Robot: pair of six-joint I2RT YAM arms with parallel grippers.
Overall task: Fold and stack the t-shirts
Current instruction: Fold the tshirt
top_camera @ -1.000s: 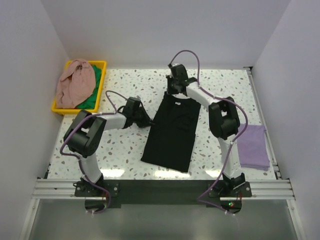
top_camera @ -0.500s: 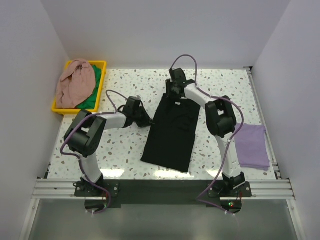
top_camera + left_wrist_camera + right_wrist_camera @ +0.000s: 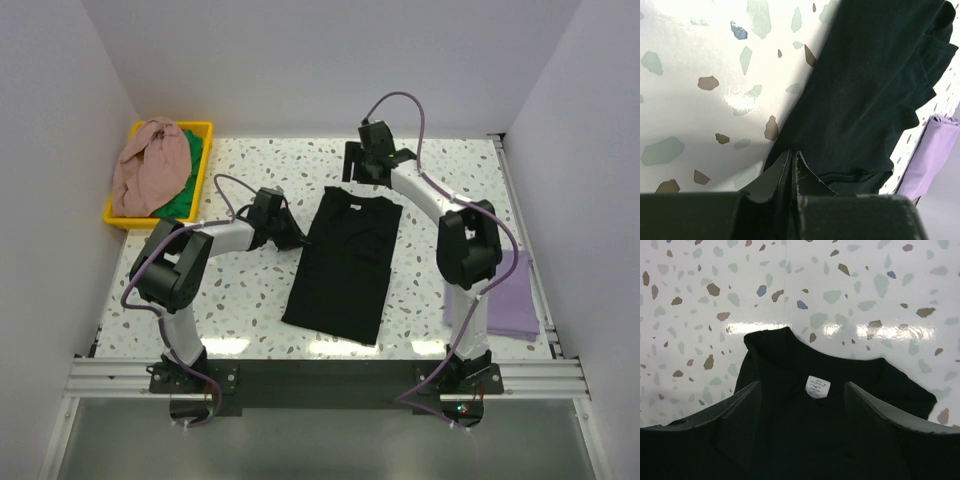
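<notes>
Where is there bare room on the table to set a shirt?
Bare tabletop: the far strip between the yellow bin and the right claw, and the near-left patch between the left arm and the black t-shirt. Crowded: that shirt's left edge at the left claw, and the right side with the lavender t-shirt.

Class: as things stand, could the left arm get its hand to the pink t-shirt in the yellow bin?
Probably yes. Only bare table lies between the left hand, at the black t-shirt's edge, and the yellow bin, where the pink t-shirt lies uppermost.
</notes>
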